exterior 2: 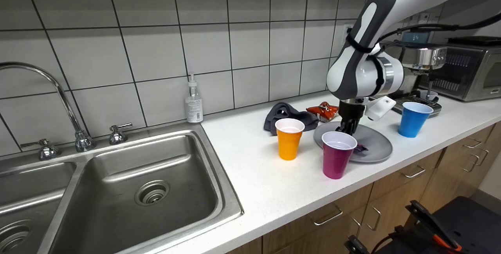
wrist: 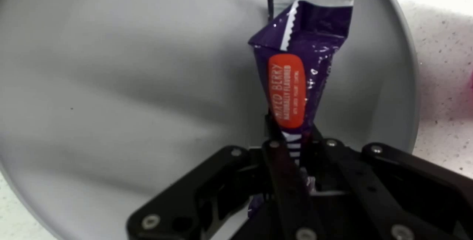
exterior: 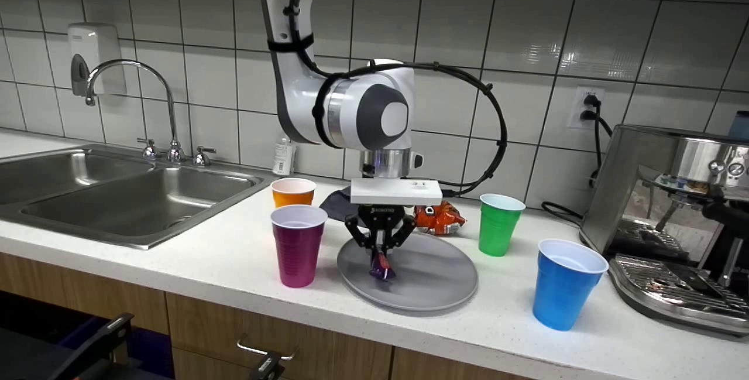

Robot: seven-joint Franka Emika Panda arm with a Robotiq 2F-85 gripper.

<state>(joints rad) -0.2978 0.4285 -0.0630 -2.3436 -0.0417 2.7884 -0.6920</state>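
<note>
My claw (exterior: 380,250) is gripping a purple packet (wrist: 297,70) over a gray plate (exterior: 439,274). Around it, an orange cup (exterior 2: 289,140), a magenta cup (exterior: 298,246), a green cup (exterior: 500,228) and a blue cup (exterior: 566,286) are showing pale insides.

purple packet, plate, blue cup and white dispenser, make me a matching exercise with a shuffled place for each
Things:
1. Purple packet
2. Gray plate
3. Blue cup
4. White dispenser

Places:
A. Beside the coffee machine
B. Fixed to the tiled wall
C. Between the fingers of the gripper
D. Flat beneath the gripper

Pairs: 1-C, 2-D, 3-A, 4-B
</note>
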